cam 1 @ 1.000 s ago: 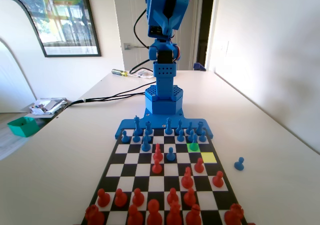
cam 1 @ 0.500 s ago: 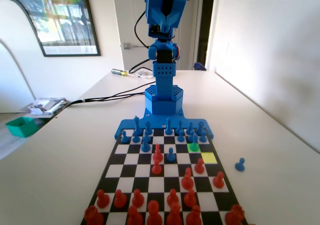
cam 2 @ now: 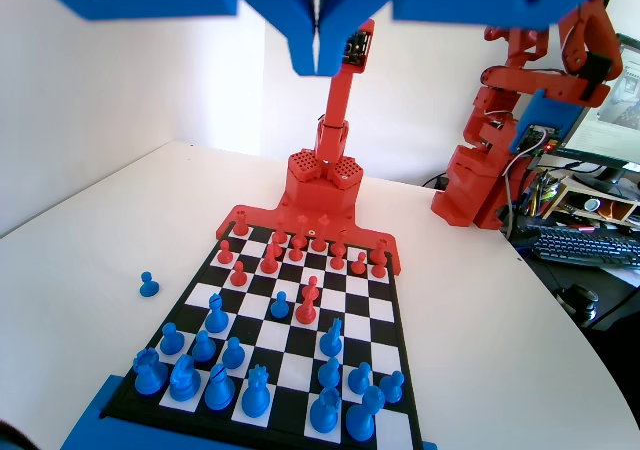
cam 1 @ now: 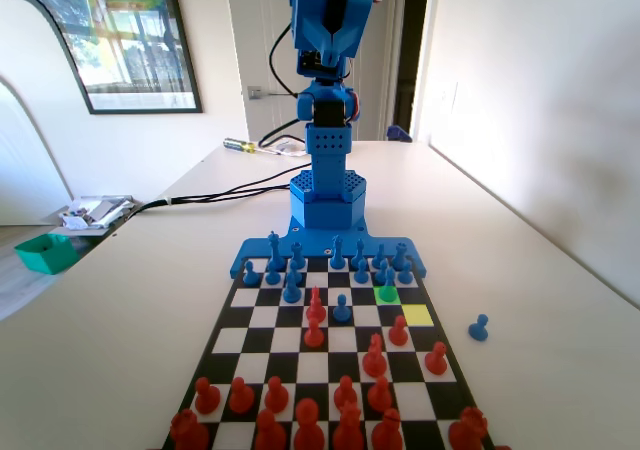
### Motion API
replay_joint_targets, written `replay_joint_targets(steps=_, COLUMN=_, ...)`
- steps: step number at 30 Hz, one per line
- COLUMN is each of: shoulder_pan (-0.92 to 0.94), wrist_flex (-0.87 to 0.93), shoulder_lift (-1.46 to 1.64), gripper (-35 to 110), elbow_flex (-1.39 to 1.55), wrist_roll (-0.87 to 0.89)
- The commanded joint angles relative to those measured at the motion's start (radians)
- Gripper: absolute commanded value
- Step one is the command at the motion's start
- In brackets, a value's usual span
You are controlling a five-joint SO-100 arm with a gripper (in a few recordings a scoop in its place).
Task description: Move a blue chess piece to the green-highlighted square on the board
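The blue arm (cam 1: 325, 60) stands tall at twelve o'clock in the fixed view, drawn up and folded well above the table (cam 1: 150, 300), probably so that it clears the pieces. From the wrist view its gripper (cam 2: 317, 50) hangs at twelve o'clock with the two jaws pressed together, only a thin seam between them, and nothing held. Below it the board (cam 1: 262, 316) runs from the arm's base toward six o'clock in the fixed view, blue pieces crowded at the arm's end and red ones at the near end, a few of each pushed toward the middle as in a game under way. The pale yellow square (cam 1: 417, 315) lies at about two o'clock from the board's centre. Just beyond it, toward the arm, the green-highlighted square (cam 1: 389, 297) already has a blue chess piece (cam 1: 387, 281) standing upright on it, so the move looks done to me and the arm seems parked. One stray blue pawn (cam 1: 479, 327) sits off the board on the table at three o'clock, perhaps a captured piece.
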Motion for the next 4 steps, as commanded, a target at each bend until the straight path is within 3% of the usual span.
replay_joint_targets(steps=1, shoulder_pan=0.012, wrist_flex=-0.002, shoulder_lift=0.003, gripper=1, elbow_flex=0.003, wrist_roll=-0.011)
replay_joint_targets(steps=4, shoulder_pan=0.012, wrist_flex=-0.002, shoulder_lift=0.003, gripper=1, elbow_flex=0.003, wrist_roll=-0.011)
